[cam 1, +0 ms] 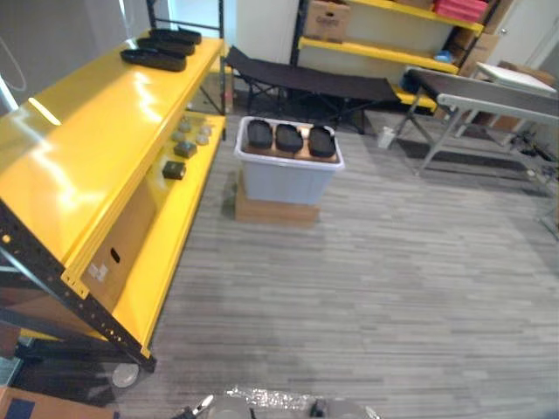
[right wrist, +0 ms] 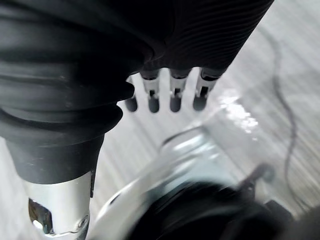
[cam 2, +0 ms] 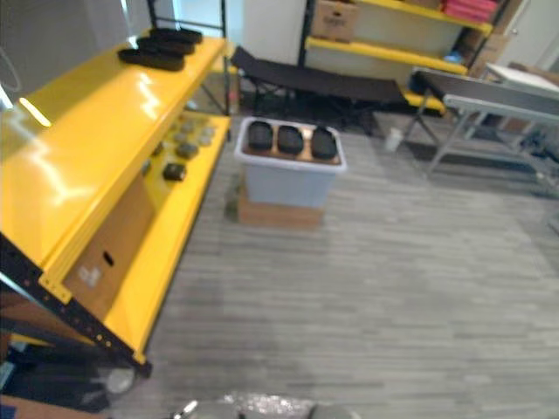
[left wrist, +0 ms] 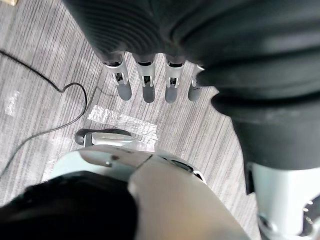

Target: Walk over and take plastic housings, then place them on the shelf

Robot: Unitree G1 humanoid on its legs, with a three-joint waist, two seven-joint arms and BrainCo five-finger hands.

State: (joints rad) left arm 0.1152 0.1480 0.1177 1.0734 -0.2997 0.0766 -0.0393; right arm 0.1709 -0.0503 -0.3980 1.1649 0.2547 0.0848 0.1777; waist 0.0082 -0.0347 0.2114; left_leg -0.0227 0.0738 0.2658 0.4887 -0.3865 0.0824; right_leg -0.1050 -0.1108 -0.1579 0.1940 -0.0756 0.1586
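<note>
Walking is the job right now, as I see it. Three black oval plastic housings [cam 1: 288,138] lie side by side on a thin brown board [cam 1: 301,157] on top of a pale grey plastic bin [cam 1: 286,179]. The bin sits on a flat brown cardboard box [cam 1: 275,212] on the grey striped floor [cam 1: 393,288]. They are well apart from the robot, across the floor, near the far part of the long shiny yellow metal shelf [cam 1: 96,131]. More black housings [cam 1: 154,58] lie at the far end of the shelf's top.

The left robot hand [left wrist: 148,82] hangs down over the floor with straight fingers and holds nothing. The right robot hand [right wrist: 175,92] hangs the same way, and it is empty too.

To do this well, I think the robot should walk straight to the bin and stop close in front of it, so it need not lean far. It should keep away from the shelf's near corner on its left. The housings look smooth and round, so a robot hand should close on both long sides of one. Then it should lift straight up, so the others are not bumped. The shelf top has lots of bare room for them.
</note>
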